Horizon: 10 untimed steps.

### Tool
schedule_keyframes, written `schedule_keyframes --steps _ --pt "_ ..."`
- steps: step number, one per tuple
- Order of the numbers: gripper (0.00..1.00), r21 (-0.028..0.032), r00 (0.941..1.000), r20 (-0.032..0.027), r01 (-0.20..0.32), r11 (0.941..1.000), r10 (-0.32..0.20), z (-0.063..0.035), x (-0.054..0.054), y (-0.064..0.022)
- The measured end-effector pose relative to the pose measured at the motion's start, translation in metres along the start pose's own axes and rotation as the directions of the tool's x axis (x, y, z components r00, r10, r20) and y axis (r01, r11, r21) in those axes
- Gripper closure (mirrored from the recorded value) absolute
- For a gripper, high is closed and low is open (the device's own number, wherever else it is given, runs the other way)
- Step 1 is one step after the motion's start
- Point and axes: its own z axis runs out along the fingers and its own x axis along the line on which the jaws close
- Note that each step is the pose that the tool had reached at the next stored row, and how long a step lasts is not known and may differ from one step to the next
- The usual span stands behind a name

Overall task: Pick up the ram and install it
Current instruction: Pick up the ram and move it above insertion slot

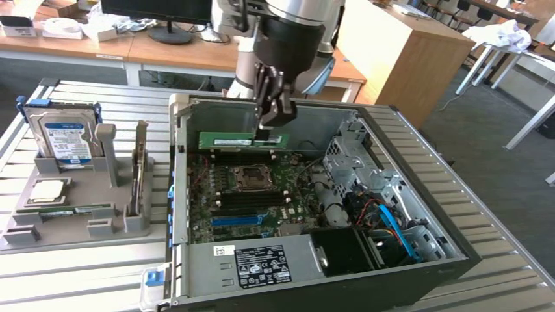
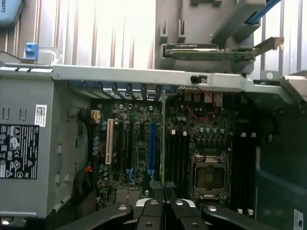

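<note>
My gripper (image 1: 270,134) hangs over the open computer case (image 1: 416,195), shut on the ram (image 1: 227,140), a long green stick with a white label held level and edge-down above the motherboard (image 1: 251,195). The stick juts toward the exterior view's left from the fingers. In the wrist view the ram (image 2: 163,139) appears edge-on as a thin green line running out from my gripper (image 2: 163,206). It lies over the board beside the black memory slots (image 2: 178,158) and the empty processor socket (image 2: 208,175), still apart from the board.
A grey holder tray (image 1: 78,224) at the exterior view's left carries a silver hard drive (image 1: 62,140), a square processor chip (image 1: 48,190) and an upright card (image 1: 139,172). Inside the case stand the power supply (image 1: 260,263), a drive cage (image 1: 347,159) and blue cables (image 1: 394,224).
</note>
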Motion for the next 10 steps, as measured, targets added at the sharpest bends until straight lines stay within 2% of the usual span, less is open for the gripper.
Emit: schedule_keyframes --steps 10 --pt "0.89 -0.0001 1.0 0.0 0.0 1.0 0.0 -0.001 0.001 -0.0263"
